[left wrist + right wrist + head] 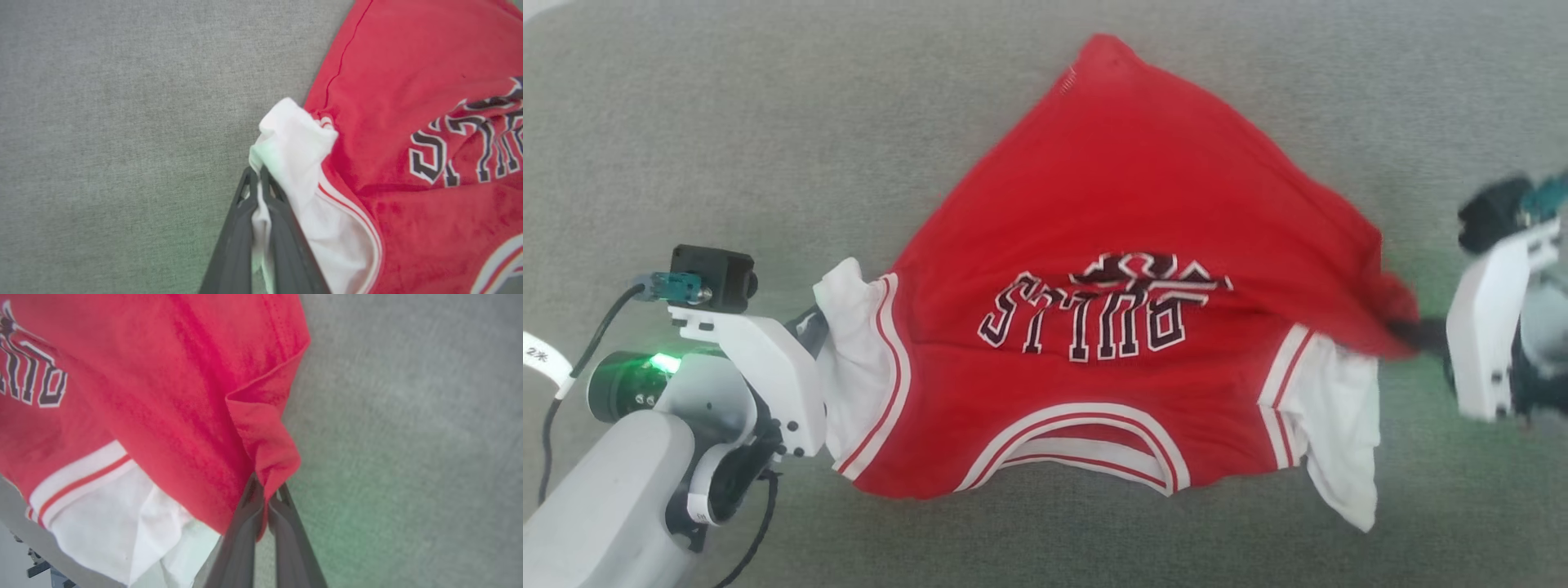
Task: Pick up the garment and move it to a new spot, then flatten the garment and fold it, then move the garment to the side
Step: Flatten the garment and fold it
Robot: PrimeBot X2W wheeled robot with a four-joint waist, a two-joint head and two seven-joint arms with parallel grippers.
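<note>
The left arm's pale forearm (596, 490) sits at the lower left of the head view, with a green light (663, 363) glowing at its wrist below a small black camera (712, 278). The left gripper (256, 175) has its two dark fingers pinched tight on a bunched fold of white side panel (294, 155), at one armhole edge of the red basketball jersey (1127, 204). The right gripper (267, 486) is likewise closed, nipping a crumpled red corner of the cloth between its fingertips; beside it the other white panel (1339, 425) droops loose. The jersey is spread between the two grippers over a grey fabric surface (727, 122). Its striped neckline trim (1078, 441) is nearest the robot and a red point of cloth reaches farthest away. The black white-outlined lettering (1094, 314) reads upside down in the head view, creased across its top
</note>
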